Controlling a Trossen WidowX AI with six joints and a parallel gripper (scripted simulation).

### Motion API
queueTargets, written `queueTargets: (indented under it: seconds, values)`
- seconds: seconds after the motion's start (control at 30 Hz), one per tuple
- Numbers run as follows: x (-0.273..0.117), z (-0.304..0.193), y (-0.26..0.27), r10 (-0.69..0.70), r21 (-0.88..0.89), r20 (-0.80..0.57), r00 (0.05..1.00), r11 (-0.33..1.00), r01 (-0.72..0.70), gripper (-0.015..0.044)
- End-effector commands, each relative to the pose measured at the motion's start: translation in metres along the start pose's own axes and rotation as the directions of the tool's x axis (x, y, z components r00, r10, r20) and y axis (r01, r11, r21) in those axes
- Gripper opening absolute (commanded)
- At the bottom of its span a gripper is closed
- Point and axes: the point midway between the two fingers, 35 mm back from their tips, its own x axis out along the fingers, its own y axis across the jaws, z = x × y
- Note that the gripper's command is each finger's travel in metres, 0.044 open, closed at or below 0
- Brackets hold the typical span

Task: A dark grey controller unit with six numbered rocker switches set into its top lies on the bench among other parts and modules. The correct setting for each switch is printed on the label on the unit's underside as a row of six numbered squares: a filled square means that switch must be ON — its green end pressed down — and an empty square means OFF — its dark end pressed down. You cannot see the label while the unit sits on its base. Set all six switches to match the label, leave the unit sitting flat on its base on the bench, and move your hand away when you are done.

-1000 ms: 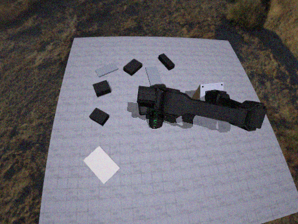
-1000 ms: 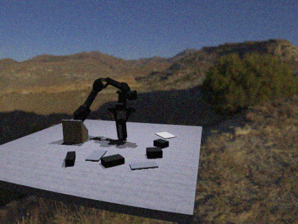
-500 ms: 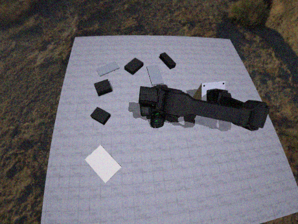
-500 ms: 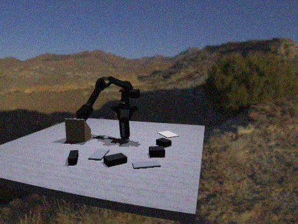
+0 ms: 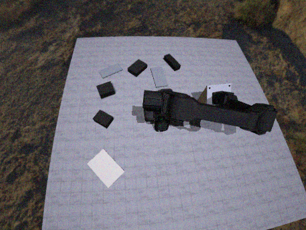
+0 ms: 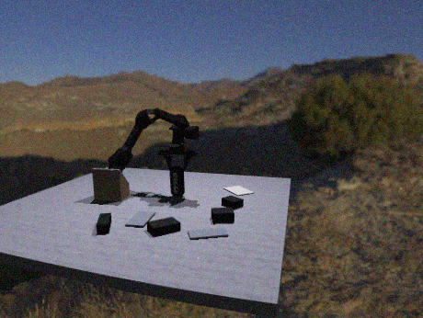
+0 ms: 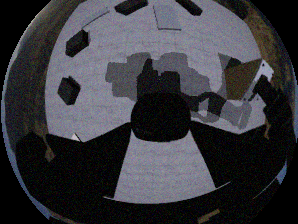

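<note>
You have the dark, ridged controller unit (image 5: 161, 124) (image 6: 177, 183) (image 7: 160, 121) clamped upright between the part-open fingers of the gripper (image 5: 154, 117) (image 6: 177, 168) (image 7: 161, 125), above four matte black blocks (image 5: 137, 68) (image 6: 164, 226) (image 7: 77, 43), two thin grey plates (image 5: 159, 77) (image 6: 141, 219) (image 7: 166, 17), one white card (image 5: 106, 168) (image 6: 238, 190) (image 7: 75, 137) and one brown-sided box (image 5: 202, 96) (image 6: 106, 186) (image 7: 240, 81).

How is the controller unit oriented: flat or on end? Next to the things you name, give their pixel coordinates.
On end: the exterior view shows the controller unit (image 5: 161, 125) (image 6: 177, 185) (image 7: 161, 127) long and vertical, held in the tool (image 6: 177, 168) (image 7: 161, 125).
</note>
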Motion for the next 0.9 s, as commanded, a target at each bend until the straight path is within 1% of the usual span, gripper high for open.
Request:
queueTargets:
  seconds: [0.0, 0.87]
  values:
    - [0.001, -0.008, 0.000, -0.003, -0.003, -0.024, 1.000, 1.000, 0.003, 0.0336]
    - [-0.001, -0.028, 0.000, -0.004, -0.003, -0.082, 0.997, 1.000, 0.003, 0.0338]
